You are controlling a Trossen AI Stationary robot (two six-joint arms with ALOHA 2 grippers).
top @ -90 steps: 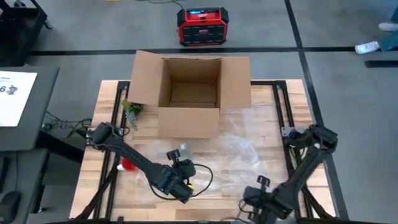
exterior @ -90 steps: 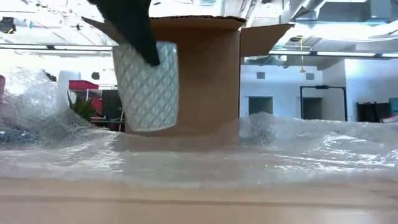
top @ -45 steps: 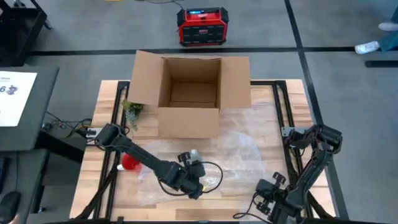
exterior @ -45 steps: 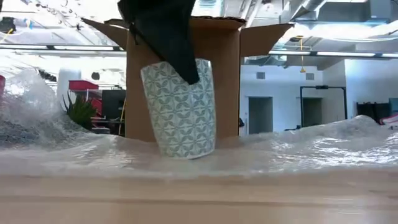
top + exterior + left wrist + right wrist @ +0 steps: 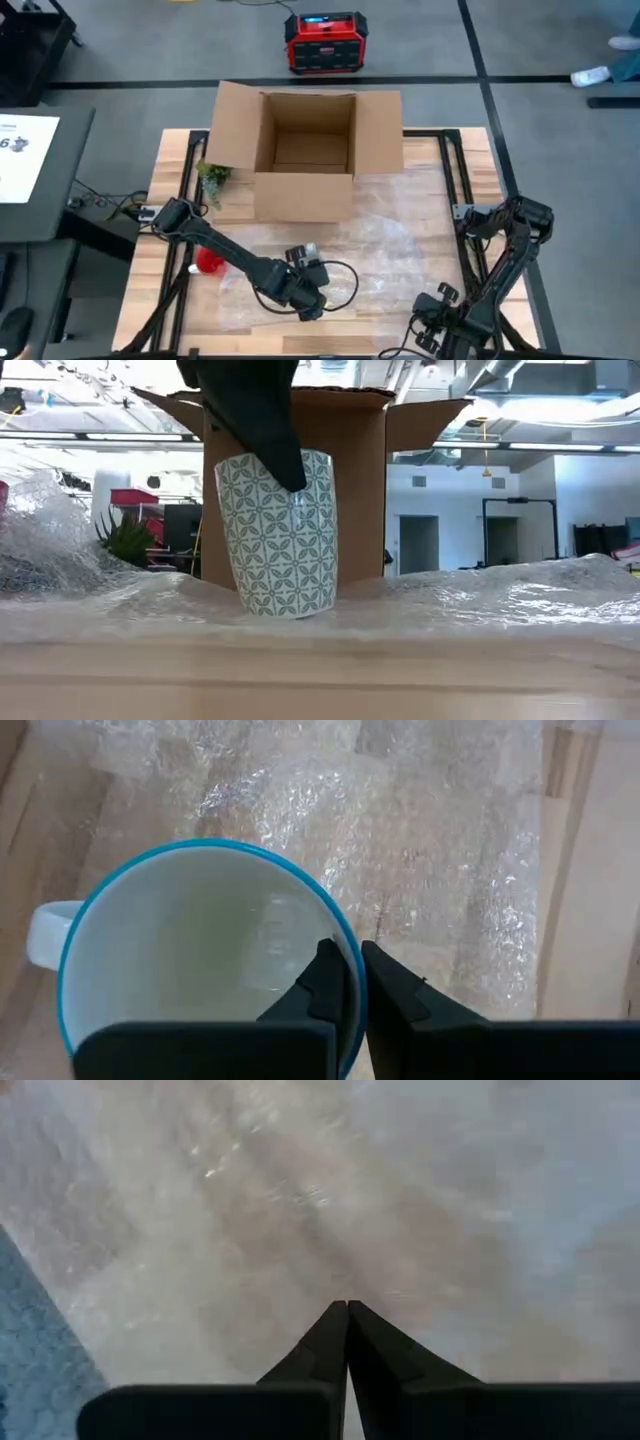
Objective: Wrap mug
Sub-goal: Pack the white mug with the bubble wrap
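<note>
The step in hand looks like setting the mug (image 5: 280,532) down on the bubble wrap (image 5: 385,245) so the sheet can be folded round it, and to do it well the left gripper (image 5: 348,982) should lower it until the base sits flat and square on the film before letting go, since it leans slightly in the low view. A soft, crinkled sheet gives an uneven footing, so the cup may tip once released. The left gripper is clamped on the mug's rim, one finger inside the cup and one outside. The mug hangs in front of the cardboard box (image 5: 305,150), on the side nearer the robot, with its base at or just touching the wrap (the low view does not settle whether it bears weight yet). The right gripper (image 5: 346,1342) waits well away from the box at the table's near edge, over the wrap, its fingers pressed together on nothing. The mug is a tall cup, white with a blue-green lattice of leaf shapes outside, pale inside, with a blue rim and a white handle (image 5: 45,932).
</note>
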